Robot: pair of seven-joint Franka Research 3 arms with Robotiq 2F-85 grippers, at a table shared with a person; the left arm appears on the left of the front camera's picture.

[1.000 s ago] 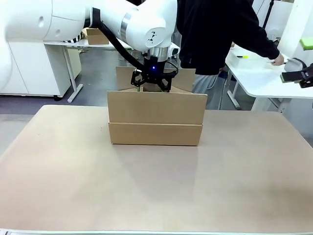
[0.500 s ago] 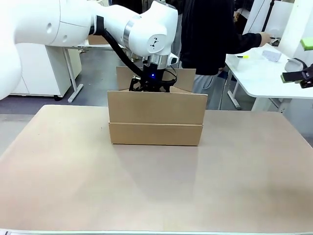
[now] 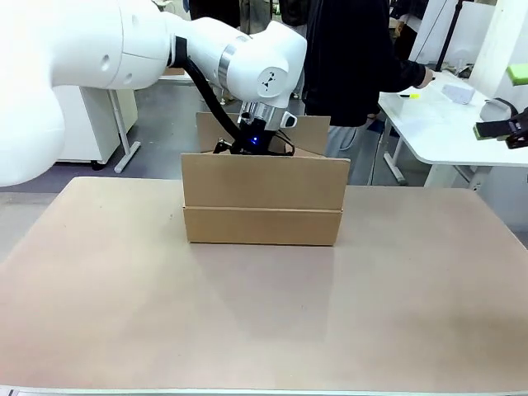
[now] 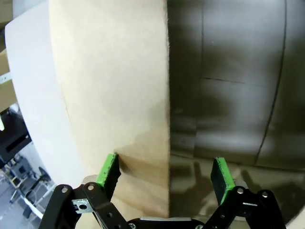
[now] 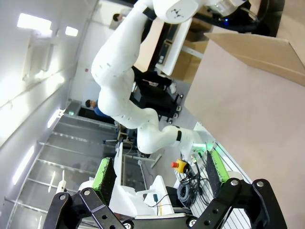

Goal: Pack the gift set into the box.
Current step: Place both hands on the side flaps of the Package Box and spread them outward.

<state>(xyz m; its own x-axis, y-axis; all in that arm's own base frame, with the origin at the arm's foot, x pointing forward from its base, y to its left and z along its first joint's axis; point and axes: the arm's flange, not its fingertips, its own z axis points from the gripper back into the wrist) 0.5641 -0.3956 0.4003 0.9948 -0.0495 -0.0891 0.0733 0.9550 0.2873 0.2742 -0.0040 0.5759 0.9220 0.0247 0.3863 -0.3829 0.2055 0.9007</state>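
You have the table [image 3: 412, 313] bearing the box [image 3: 262, 206], which stands upright on it with the near flap raised and the far flap showing above it. The left arm [image 3: 165, 49] comes in from the box's left side, arches over it and drops its wrist straight down behind the near flap, a blue light showing just above the cardboard edge. A person [image 3: 346, 58] in dark clothing stands beyond the box, reaching one arm out toward a white side table [image 3: 445, 132] off the box's right. In the left wrist view, note the left gripper [image 4: 165, 167] with its jaws apart, straddling a cardboard panel of the box seen edge-on; one green pad [image 4: 108, 171] sits close against the lit face, the other on the shaded side, and nothing is clamped. The right gripper [image 5: 159, 162] is well apart from the box, jaws wide and empty, and the box's corner lies far off in its view.
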